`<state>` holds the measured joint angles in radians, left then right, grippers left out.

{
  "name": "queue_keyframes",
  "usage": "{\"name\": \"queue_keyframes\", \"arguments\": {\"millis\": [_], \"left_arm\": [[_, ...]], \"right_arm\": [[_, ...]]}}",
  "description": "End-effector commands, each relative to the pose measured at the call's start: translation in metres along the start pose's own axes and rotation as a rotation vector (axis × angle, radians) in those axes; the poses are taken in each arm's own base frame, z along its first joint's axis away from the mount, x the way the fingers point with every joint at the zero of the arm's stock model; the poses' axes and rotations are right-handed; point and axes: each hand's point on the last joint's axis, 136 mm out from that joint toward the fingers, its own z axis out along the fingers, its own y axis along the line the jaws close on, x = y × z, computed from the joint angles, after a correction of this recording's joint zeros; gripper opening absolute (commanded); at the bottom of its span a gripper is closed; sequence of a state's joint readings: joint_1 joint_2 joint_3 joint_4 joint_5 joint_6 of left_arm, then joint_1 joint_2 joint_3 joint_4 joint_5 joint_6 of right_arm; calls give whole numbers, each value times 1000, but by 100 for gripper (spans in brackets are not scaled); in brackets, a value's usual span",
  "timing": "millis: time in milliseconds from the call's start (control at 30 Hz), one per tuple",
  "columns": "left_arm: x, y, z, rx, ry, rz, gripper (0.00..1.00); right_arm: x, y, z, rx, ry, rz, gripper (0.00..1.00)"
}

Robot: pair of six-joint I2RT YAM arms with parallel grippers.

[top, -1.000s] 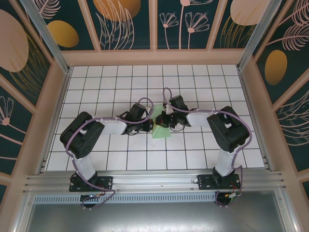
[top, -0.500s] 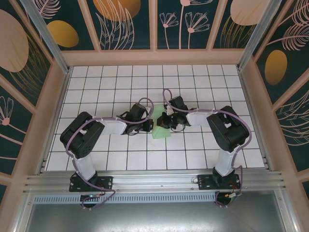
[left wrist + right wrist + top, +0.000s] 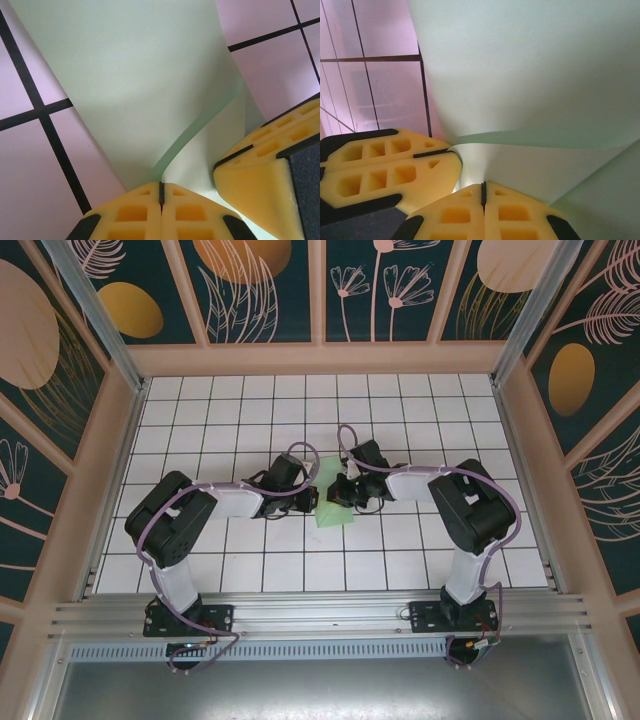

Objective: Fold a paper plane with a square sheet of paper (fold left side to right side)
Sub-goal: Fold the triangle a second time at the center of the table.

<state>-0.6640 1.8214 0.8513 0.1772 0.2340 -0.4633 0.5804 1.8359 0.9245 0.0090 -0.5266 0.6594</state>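
1. Where the two arms are meeting near the middle of the table, the square sheet of paper (image 3: 335, 512) is lying partly folded, one pale green layer curling up over the other (image 3: 140, 75).
2. The left gripper (image 3: 161, 192) is pressing its yellow fingers together on the paper's edge, with no gap showing at the seam.
3. The right gripper (image 3: 483, 192) is pinching the same sheet (image 3: 530, 65) likewise, jaws fully together on it.
4. Both tools are sitting just beside each other over the paper, left gripper (image 3: 313, 502) and right gripper (image 3: 337, 495) nearly touching.
5. The table (image 3: 400, 410) is showing white tiles with dark grid lines.
6. Dark teal wall panels (image 3: 260, 290) with leaf and flower drawings are enclosing the space.
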Motion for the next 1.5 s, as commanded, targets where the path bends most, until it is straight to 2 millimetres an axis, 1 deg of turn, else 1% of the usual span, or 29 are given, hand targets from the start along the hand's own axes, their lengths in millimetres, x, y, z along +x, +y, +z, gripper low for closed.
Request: {"name": "queue_keyframes", "arguments": {"millis": [0,167,333,367,467,533,600,667,867,967,1100,1167,1233,1367,1467], "left_arm": [[11,10,7,-45,48,14,0],[7,9,3,-55,39,21,0],[-3,4,-5,-54,9,25,2],[-7,3,-8,-57,1,21,3],[-17,-2,-19,-60,-34,18,12],[-24,-6,-27,-54,-60,16,15],[-31,-13,-39,-34,-91,10,16],[-32,-21,-45,2,-98,3,16],[-16,-57,-51,224,-40,-37,14],[-6,-71,-49,322,-1,-58,13],[9,-81,-39,388,58,-82,13],[15,-83,-34,399,81,-90,13],[24,-79,-24,385,116,-102,13],[34,-66,-14,327,140,-114,13],[40,-56,-10,280,150,-117,13]], "right_arm": [[11,-20,5,65,32,8,0],[15,-27,6,82,41,17,0],[18,-31,7,86,50,23,0],[18,-31,7,86,51,22,0],[19,-32,8,89,55,25,0],[19,-32,7,89,54,26,0],[19,-32,7,89,53,24,0],[19,-32,7,88,53,24,0],[18,-31,7,86,50,21,0],[17,-31,6,85,49,20,0],[18,-31,6,87,49,20,0],[18,-30,6,85,50,19,0],[18,-31,6,87,51,21,0],[19,-30,6,86,53,19,0],[18,-30,6,85,53,18,0]]}}
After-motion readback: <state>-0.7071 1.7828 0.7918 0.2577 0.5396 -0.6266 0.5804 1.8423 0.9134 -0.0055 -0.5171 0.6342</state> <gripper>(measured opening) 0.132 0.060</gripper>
